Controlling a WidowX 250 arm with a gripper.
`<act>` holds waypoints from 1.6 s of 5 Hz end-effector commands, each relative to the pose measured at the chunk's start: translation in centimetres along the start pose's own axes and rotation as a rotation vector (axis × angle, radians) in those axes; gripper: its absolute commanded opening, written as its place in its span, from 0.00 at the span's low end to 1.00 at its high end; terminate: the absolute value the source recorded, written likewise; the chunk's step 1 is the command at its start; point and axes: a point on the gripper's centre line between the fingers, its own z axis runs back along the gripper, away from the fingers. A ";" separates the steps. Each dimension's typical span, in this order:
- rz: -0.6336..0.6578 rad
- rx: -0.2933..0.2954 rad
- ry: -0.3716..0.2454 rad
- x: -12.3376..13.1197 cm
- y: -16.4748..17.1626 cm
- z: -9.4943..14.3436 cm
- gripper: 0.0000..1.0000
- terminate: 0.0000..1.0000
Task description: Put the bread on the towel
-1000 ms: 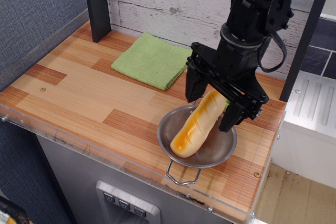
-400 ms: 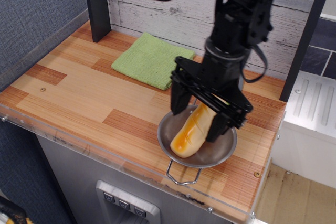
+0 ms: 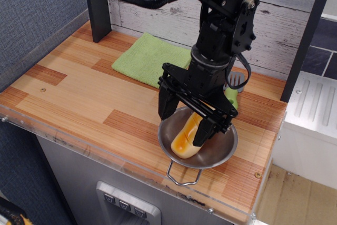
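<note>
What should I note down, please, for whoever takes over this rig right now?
Pincer: open, fingers straddling the bread, not closed on it.
Bread: lying in the steel bowl near the front edge of the counter.
Towel: flat at the back of the counter, nothing on it.
A spatula shows behind the arm.
Done: pincer positioned over the bread.
Left: close on it, lift it, carry it to the towel, release.

From my station I can read no text, label, brand, number or sign anywhere; the small buttons on the grey panel (image 3: 124, 204) at 7 o'clock below the counter edge are too small to make out.
</note>
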 end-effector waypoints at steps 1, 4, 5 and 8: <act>-0.043 -0.001 -0.044 0.3 -1.5 -1.7 1.00 0.00; -0.014 0.015 -0.117 0.8 -0.4 -0.1 0.00 0.00; 0.042 0.031 -0.215 1.0 1.4 4.0 0.00 0.00; 0.213 0.037 -0.154 4.8 9.6 3.1 0.00 0.00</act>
